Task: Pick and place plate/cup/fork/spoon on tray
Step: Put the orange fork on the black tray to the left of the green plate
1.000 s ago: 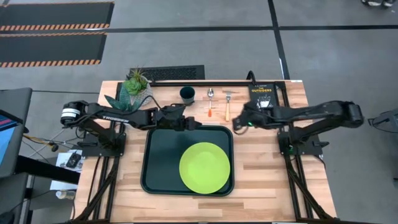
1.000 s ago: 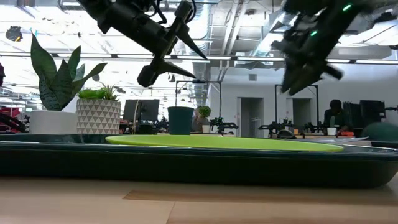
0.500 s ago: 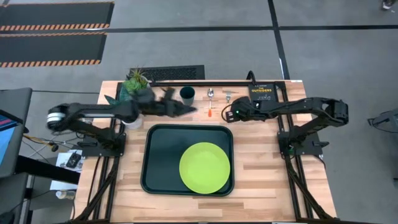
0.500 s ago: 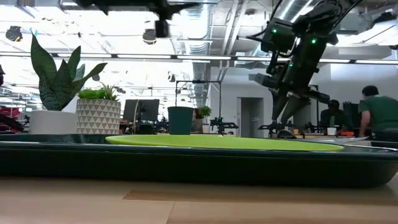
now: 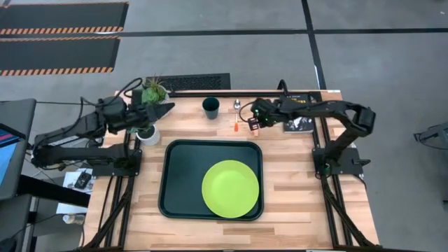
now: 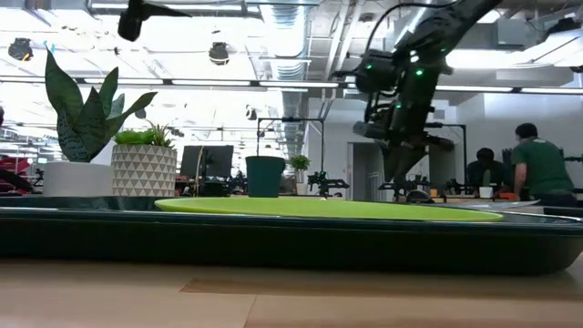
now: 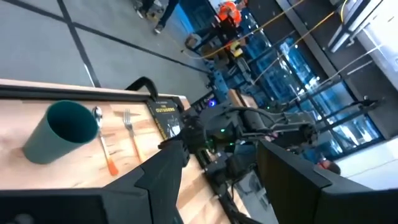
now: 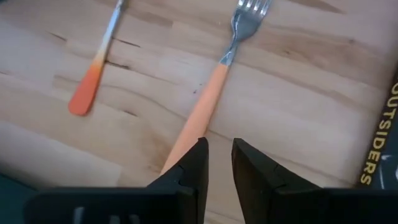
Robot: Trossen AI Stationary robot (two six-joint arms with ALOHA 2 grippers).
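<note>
Hanging low over the orange-handled silver fork (image 8: pixel 214 93), your right claw (image 8: pixel 216 163) is nearly closed; left claw (image 7: pixel 217 165) hangs half open beside the plant.

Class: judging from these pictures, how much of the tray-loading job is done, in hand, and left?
Done: the plate lies on the tray. In hand: the right gripper hangs open over the fork. Left: fork, spoon and cup, all on the table. The left gripper waits near the plant.

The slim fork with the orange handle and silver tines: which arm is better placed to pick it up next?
The right. The right gripper hangs directly over the slim orange-handled fork, one finger over the handle. The left gripper sits far off beside the white plant pot.
</note>
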